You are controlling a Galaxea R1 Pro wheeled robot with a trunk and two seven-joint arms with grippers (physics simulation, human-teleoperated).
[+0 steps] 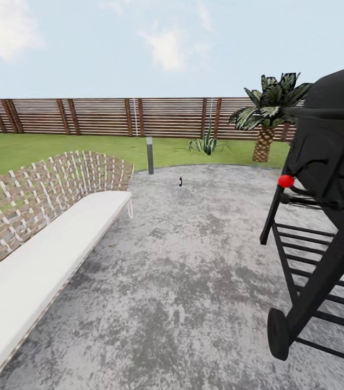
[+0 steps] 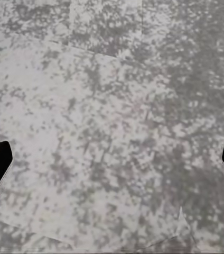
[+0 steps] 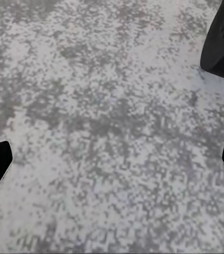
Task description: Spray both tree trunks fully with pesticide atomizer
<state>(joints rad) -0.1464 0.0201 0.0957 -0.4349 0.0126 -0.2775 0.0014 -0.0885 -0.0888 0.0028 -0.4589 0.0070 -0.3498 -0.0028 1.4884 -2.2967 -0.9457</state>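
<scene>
Small dark atomizer (image 1: 180, 181) stands far off on mottled grey paving (image 1: 193, 260); approach pending, so left gripper (image 2: 112, 164) and right gripper (image 3: 112, 164) hang released, empty.

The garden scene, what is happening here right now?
Nothing is being handled yet. The robot stands on the grey floor, between a white bench and a black grill. A small dark bottle-like thing, perhaps the atomizer, stands far ahead near the lawn. Both wrist views look down at paving; the left hand and the right hand are open and empty.
</scene>
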